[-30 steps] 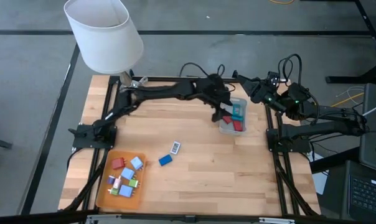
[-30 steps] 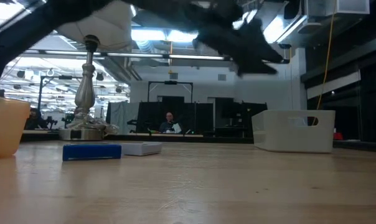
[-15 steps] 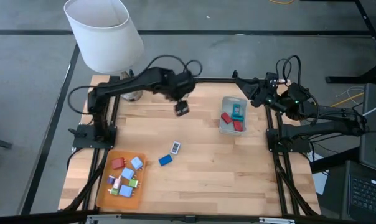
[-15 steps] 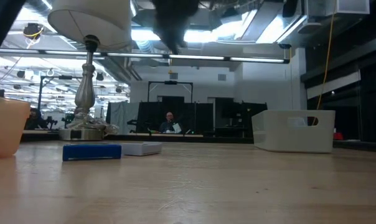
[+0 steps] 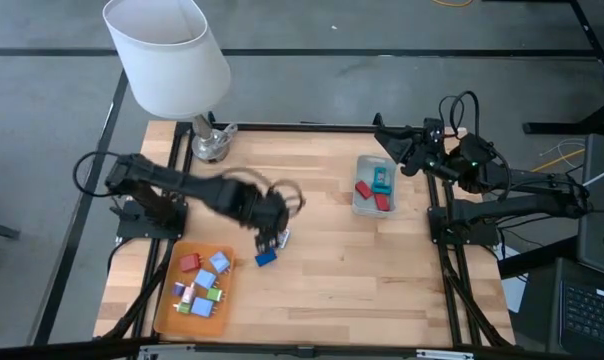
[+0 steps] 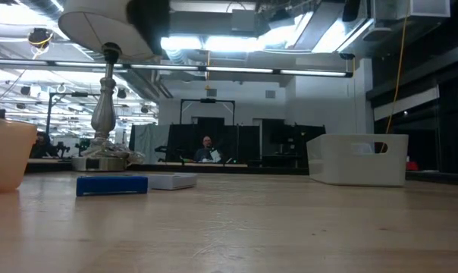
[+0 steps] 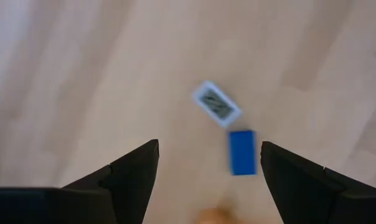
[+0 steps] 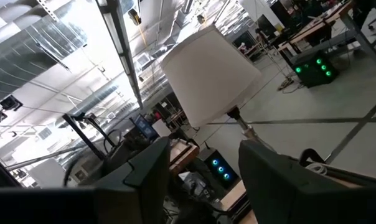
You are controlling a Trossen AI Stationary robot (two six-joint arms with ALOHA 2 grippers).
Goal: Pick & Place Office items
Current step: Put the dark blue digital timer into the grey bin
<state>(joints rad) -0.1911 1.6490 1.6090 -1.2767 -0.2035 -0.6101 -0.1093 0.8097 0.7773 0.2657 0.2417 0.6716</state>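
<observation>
Reaching stage, by the look of it: spread, empty left jaws (image 7: 206, 165) poised above pale wooden tabletop (image 5: 382, 270), small blue rectangular block (image 7: 242, 152) at 1 o'clock between fingertips, white labelled block (image 7: 216, 103) just beyond. Next, probably: centring, lowering, closing. Right jaws (image 8: 200, 168) parked at 3 o'clock edge, apart, nothing between.

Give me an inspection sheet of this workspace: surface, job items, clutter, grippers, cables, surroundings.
Surface: wooden table, bare in the middle.
Job items: blue piece and white labelled piece loose on the wood; several pieces on the orange tray; red and teal pieces in the bin.
Clutter: lamp at the far left corner.
Grippers: left gripper open, empty, above the two loose pieces; right gripper open, raised at the right edge.
Cables: loops on both arms.
Surroundings: a seated person far behind.
</observation>
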